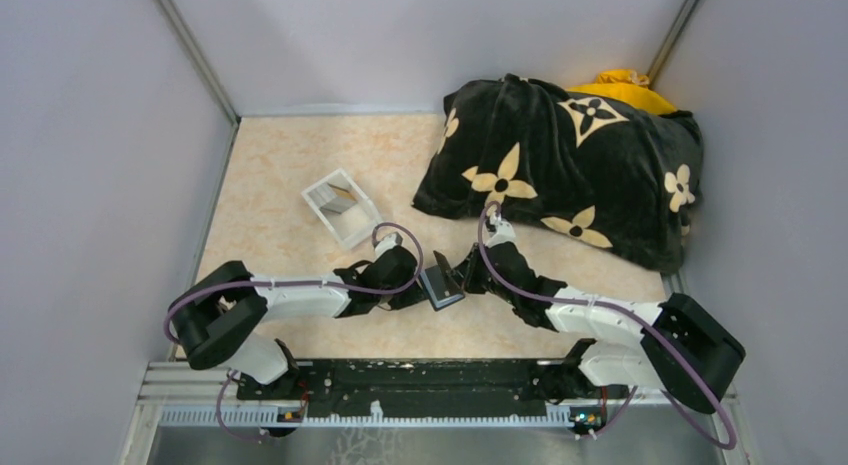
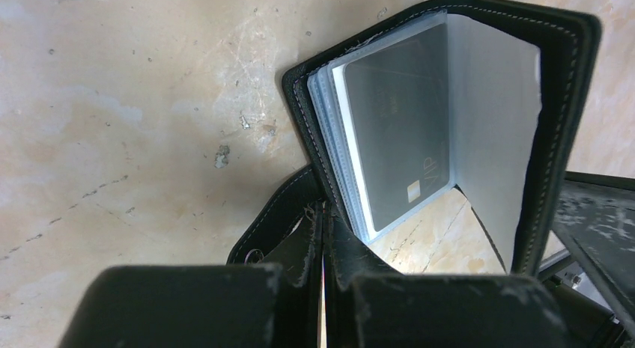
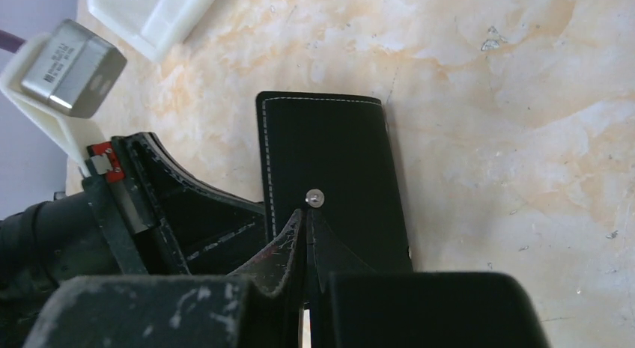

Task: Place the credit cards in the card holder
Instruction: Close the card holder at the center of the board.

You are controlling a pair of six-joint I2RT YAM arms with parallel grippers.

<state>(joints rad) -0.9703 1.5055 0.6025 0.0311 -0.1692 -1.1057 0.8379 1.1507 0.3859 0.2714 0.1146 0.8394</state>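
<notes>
**The card holder held open by strap and cover**

Mid-table, between the arms, spread like a book. I cannot tell whether it touches the surface.
The left gripper is pinched tight on the closing strap. The right gripper is clamped on one cover, at the snap stud, probably so the sleeves show.
One dark grey credit card sits in a clear sleeve.
The pale tray lies well apart, contents unclear.
</notes>
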